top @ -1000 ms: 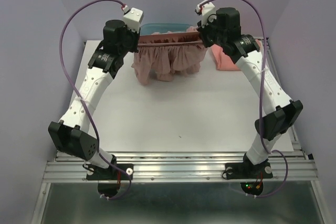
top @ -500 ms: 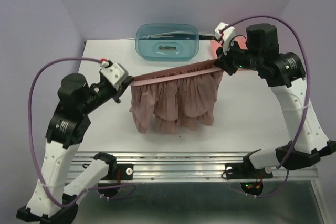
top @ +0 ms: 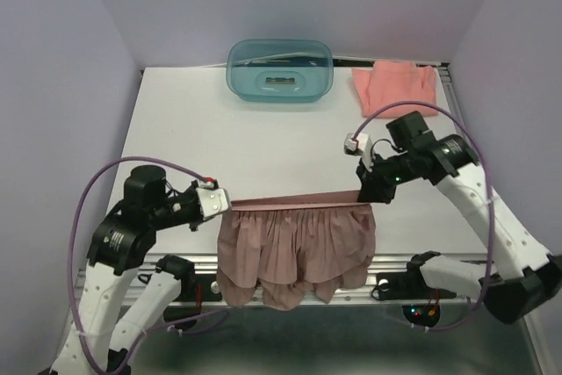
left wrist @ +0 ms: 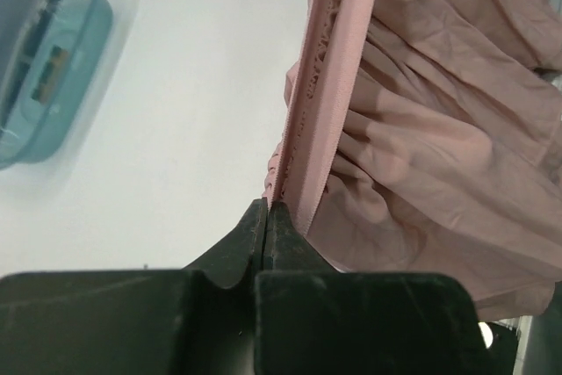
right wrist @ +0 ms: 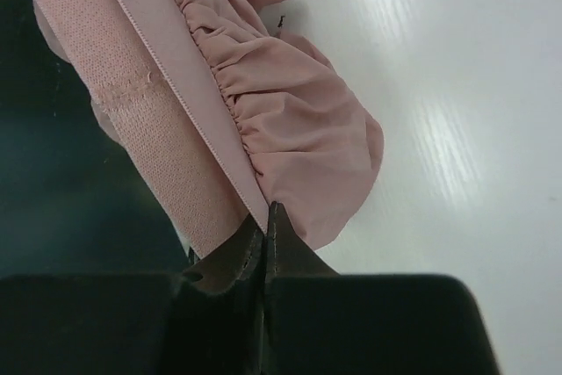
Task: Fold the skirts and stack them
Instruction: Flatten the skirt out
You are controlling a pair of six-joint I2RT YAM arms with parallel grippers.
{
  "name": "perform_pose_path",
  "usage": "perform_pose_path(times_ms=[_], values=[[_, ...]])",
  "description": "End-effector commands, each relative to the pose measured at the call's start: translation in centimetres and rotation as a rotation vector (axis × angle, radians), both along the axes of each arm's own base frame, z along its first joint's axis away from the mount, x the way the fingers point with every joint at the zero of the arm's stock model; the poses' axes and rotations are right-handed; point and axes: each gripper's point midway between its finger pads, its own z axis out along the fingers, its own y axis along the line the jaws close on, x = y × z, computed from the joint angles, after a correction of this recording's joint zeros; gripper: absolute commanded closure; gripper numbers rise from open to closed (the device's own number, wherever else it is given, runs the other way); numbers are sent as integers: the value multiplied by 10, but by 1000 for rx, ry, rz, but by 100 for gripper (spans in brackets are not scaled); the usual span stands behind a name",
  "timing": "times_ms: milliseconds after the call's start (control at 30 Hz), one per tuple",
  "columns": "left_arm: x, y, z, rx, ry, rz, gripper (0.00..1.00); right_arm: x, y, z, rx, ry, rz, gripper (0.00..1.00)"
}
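Observation:
The mauve-pink pleated skirt [top: 294, 248] hangs stretched by its waistband between both grippers at the table's near edge, its hem draping over the front rail. My left gripper [top: 219, 204] is shut on the waistband's left end; the band [left wrist: 329, 103] shows in the left wrist view. My right gripper [top: 363, 189] is shut on the right end, seen in the right wrist view [right wrist: 263, 129]. The coral-salmon skirt [top: 393, 87] lies flat at the table's far right corner, apart from both grippers.
A translucent teal tub [top: 279, 69] stands at the far middle of the white table [top: 263, 147]; it also shows in the left wrist view [left wrist: 39, 50]. The metal front rail [top: 176, 274] runs below the skirt. Purple walls close in the sides.
Both grippers have carried the mauve skirt from the far middle of the table toward the near edge and lower. The hem now hangs over the front rail. The tub and coral skirt are uncovered.

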Motion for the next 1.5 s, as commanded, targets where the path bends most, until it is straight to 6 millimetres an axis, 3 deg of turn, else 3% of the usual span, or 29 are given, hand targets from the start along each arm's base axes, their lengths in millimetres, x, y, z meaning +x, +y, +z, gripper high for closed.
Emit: perform_pose_path(times_ms=[0, 100, 200, 333, 367, 433, 467, 533, 567, 600, 633, 767, 833, 900, 933, 1000, 1033, 1067, 1100, 1133, 1300, 1367, 1400, 1467], values=[[55, 40, -47, 232, 24, 232, 100, 13, -30, -59, -220, 169, -121, 99], [77, 38, -73, 253, 173, 297, 100, 43, -24, -73, -248, 191, -215, 99], [107, 27, -77, 200, 244, 369, 100, 81, -14, -78, -247, 157, -275, 99], [138, 15, -77, 140, 281, 419, 100, 115, -11, -94, -309, 192, -317, 99], [145, 12, -75, 127, 284, 427, 100, 122, -10, -86, -302, 163, -326, 99], [164, 6, -76, 105, 309, 452, 100, 141, -13, -94, -320, 181, -349, 98], [170, 4, -76, 100, 317, 461, 100, 156, -9, -85, -309, 147, -355, 96], [189, -1, -85, 94, 369, 495, 100, 177, -16, -97, -337, 166, -383, 92], [195, -3, -88, 93, 387, 502, 100, 193, -16, -91, -331, 138, -401, 92], [203, -5, -103, 112, 430, 512, 100, 203, -21, -94, -334, 141, -421, 92], [213, -8, -103, 99, 434, 529, 100, 213, -24, -110, -358, 167, -425, 91], [243, -15, -119, 92, 476, 577, 100, 255, -26, -123, -344, 178, -486, 91], [262, -19, -124, 77, 474, 602, 100, 277, -26, -126, -328, 180, -522, 84], [275, -20, -125, 53, 482, 643, 98, 287, -24, -130, -330, 175, -535, 61], [287, -22, -125, 51, 483, 659, 91, 293, -24, -128, -328, 171, -548, 55], [298, -26, -123, 40, 496, 667, 87, 295, -23, -133, -333, 178, -549, 55], [300, -28, -122, 36, 498, 663, 89, 295, -23, -135, -334, 180, -550, 60], [302, -29, -120, 31, 494, 656, 94, 295, -22, -134, -325, 174, -549, 68], [304, -31, -118, 27, 491, 648, 99, 296, -22, -127, -311, 154, -553, 87], [306, -33, -111, 13, 483, 638, 100, 301, -21, -122, -296, 129, -557, 97], [314, -32, -80, -4, 409, 634, 100, 313, -27, -84, -258, 12, -581, 99], [327, -23, -48, -49, 316, 686, 100, 328, -39, -59, -239, -70, -637, 99], [337, -15, -19, -99, 228, 722, 100, 341, -44, -34, -202, -132, -675, 99], [346, -7, 12, -160, 146, 761, 100, 352, -50, -4, -169, -205, -703, 99]])
